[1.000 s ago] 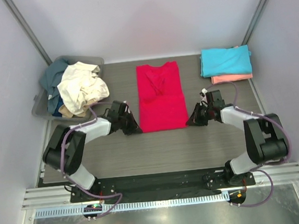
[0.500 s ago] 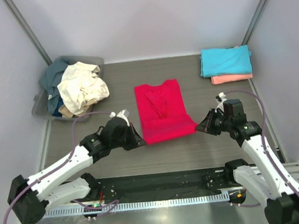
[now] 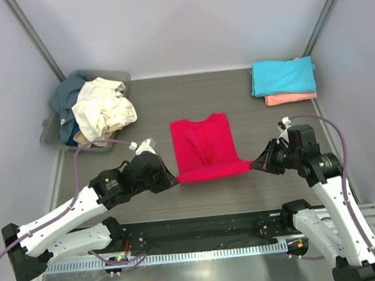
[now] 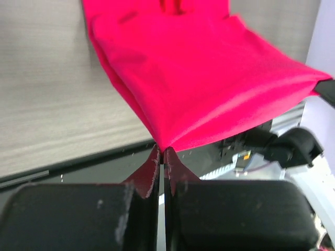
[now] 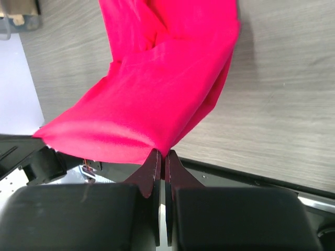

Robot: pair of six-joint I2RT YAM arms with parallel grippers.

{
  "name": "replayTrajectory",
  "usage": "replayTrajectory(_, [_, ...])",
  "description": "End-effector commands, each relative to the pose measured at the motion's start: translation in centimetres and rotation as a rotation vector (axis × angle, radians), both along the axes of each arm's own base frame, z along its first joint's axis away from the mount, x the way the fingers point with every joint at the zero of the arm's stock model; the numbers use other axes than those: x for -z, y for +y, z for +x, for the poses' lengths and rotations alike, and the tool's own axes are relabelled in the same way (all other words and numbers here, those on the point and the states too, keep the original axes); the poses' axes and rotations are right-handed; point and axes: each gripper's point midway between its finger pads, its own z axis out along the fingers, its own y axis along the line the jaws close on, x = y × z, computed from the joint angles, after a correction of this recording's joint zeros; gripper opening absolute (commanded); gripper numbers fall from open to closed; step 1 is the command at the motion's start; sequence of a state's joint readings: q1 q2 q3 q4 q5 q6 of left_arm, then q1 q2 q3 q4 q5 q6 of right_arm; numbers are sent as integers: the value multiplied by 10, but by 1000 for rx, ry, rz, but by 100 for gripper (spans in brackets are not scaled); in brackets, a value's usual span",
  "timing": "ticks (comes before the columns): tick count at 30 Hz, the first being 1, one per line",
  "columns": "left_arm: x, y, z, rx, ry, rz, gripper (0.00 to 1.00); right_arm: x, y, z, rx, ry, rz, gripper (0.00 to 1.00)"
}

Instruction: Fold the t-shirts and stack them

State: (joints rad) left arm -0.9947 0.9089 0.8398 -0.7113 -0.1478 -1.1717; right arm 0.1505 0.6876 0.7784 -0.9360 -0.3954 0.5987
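tub (image 3: 46,134), far left: cream shirt (image 3: 102,108) heaped, unfolded. left jaws clamped on the red shirt (image 3: 204,145) at its near left hem corner; right jaws clamped on the near right one. hem held taut off the surface (image 3: 151,104), collar end lying flat, likely to fold it over. far right: turquoise shirt (image 3: 284,76) folded atop salmon shirt (image 3: 292,98).

The top camera looks steeply down from above and behind the arm bases, framing the whole table (image 3: 152,111). Each wrist camera sits close, looking along the left gripper (image 4: 161,154) or right gripper (image 5: 160,155). All three share the red t-shirt (image 3: 205,149).
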Motion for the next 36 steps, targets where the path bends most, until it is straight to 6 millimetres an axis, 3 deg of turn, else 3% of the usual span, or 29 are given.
replayTrajectory(1, [-6,30,22,-78,-73,183,0,-16,-17,34,35,-60,-126,1])
replayTrajectory(6, [-18,21,51,-55,-99,204,0,-17,-19,71,12,-73,-184,1])
replayTrajectory(10, [-13,19,78,-37,-77,230,0,-17,-20,102,19,-84,-215,1])
replayTrajectory(14, [-17,26,113,-64,-73,224,0,-10,-19,135,9,-58,-248,1])
replayTrajectory(17, [-24,29,134,-70,-80,229,0,-17,-18,159,10,-82,-258,1])
replayTrajectory(25, [3,40,185,-59,-13,273,0,-1,-11,219,4,-50,-260,1])
replayTrajectory(27, [-1,38,197,-52,-15,243,0,-6,-9,235,17,-64,-248,1])
replayTrajectory(36, [29,35,253,-49,58,205,0,14,-1,276,13,-28,-236,1])
